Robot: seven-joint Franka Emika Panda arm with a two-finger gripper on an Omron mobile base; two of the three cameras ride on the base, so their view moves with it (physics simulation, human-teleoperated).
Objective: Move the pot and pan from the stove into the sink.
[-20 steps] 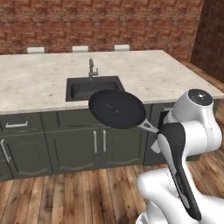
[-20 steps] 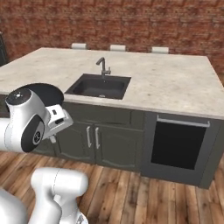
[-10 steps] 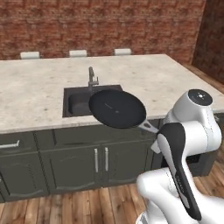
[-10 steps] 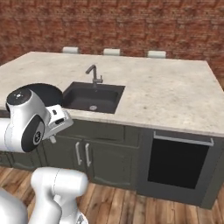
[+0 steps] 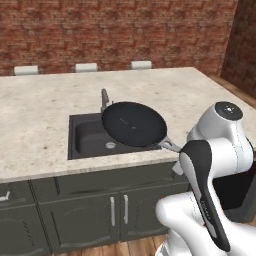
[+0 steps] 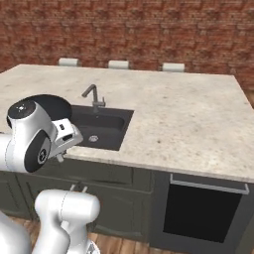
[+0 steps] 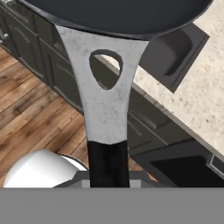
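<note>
Hand grips pan by black end of its handle; fingertips hidden. Handle's long axis runs from hand away toward sink, silver neck meeting rim. Pan held in air, tilted, still short of sink. Faucet at basin's far rim. Speckled surface around.

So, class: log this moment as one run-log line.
pan: held by handle, in front of sink | gripper: shut on pan | sink: no pot visible
</note>
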